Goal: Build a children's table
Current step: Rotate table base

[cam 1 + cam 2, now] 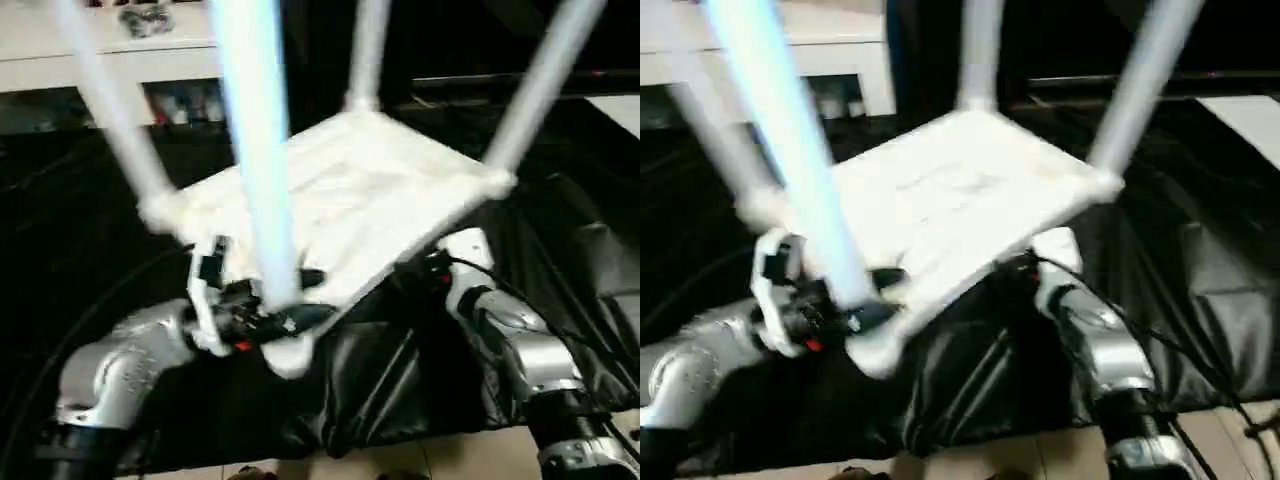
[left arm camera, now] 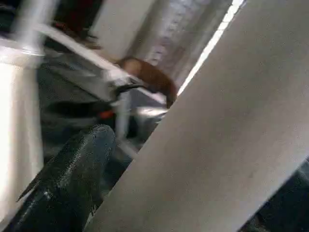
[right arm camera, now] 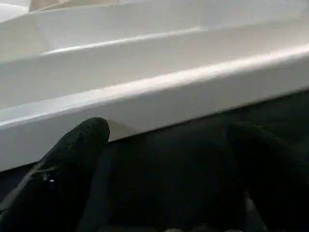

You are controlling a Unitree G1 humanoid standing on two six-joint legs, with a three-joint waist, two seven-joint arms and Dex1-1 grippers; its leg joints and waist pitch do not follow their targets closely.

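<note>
Head pair: looking forward and down over both forearms, sharing the upturned tabletop and its legs. Left wrist: pressed close along the near leg. Right wrist: close under the tabletop's edge, past the right hand.

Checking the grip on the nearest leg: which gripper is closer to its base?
Left. The left gripper is at the near leg's base; the right gripper sits under the tabletop's right edge.
</note>
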